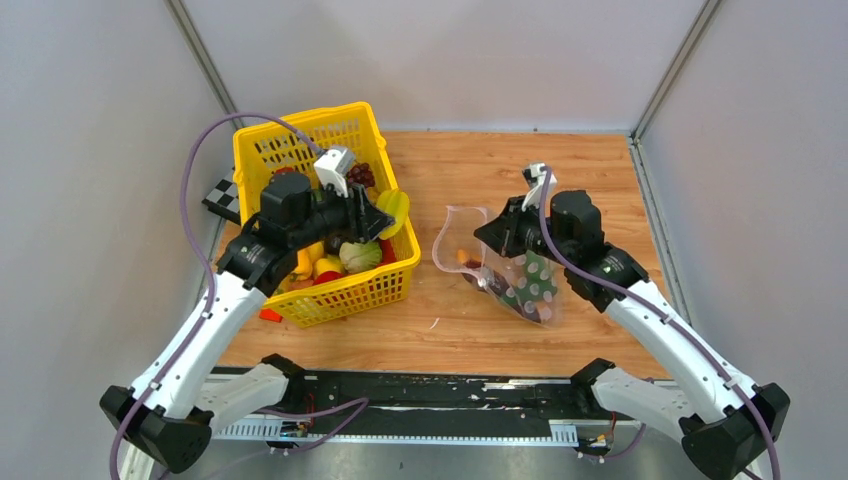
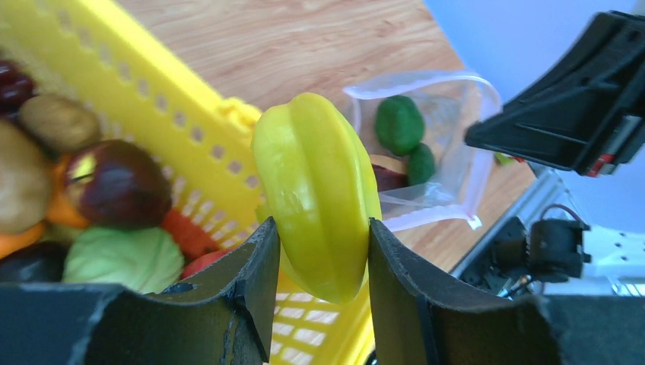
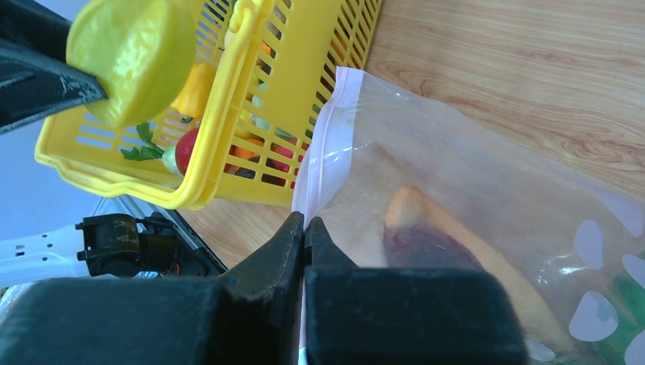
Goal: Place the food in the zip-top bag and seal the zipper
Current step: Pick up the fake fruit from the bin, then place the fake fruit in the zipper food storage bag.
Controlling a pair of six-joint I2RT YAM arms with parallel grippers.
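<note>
Black left gripper (image 2: 323, 232) pinches glossy ridged yellow starfruit (image 2: 316, 182) beside lattice basket (image 2: 175, 114); right gripper (image 3: 304, 226) clamps floppy clear zip-top bag (image 3: 471, 167) at pinkish zipper (image 3: 319, 144).

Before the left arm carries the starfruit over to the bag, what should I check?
1. Left gripper clamped on yellow starfruit: ok.
2. Right gripper pinching zip-top bag rim: ok.
3. Zipper unsealed, mouth open toward yellow basket: ok.
4. Starfruit above basket rim: ok.
5. Free space inside bag for it: ok.
</note>
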